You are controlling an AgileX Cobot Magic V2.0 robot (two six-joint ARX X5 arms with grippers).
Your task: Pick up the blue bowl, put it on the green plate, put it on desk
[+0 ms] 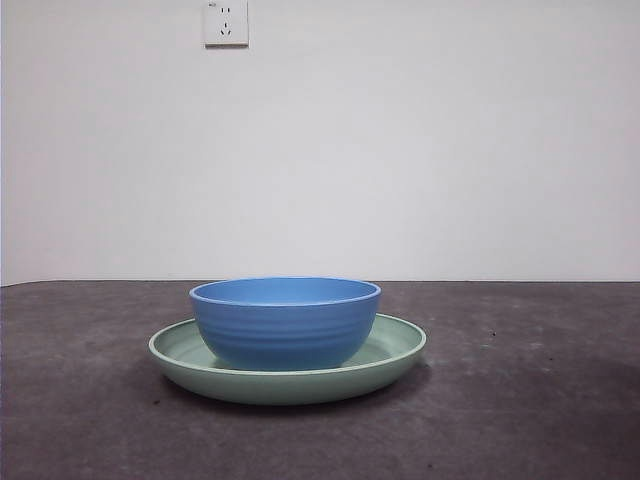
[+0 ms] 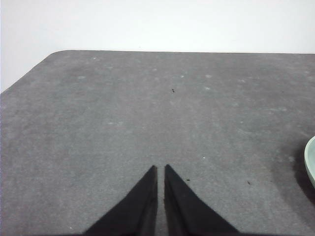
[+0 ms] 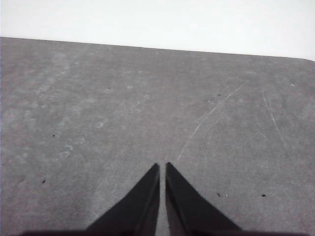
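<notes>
Blue bowl (image 1: 285, 322) (ridged), mint-green plate (image 1: 392, 352)

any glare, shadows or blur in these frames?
Front view: sharp, soft shadow under the green plate, faint sheen on the blue bowl. Left wrist view: plate edge cropped, dark shadow beside it on the desk. Right wrist view: slightly soft, pale scratches visible.

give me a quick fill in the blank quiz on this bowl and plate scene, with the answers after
1. The blue bowl sits on the green ____.
2. The green plate rests on the dark ____.
3. The left gripper and right gripper both have their jaws ____, holding nothing.
4. On the wall above the bowl is a white ____.

Answers: plate; desk; shut; socket
</notes>
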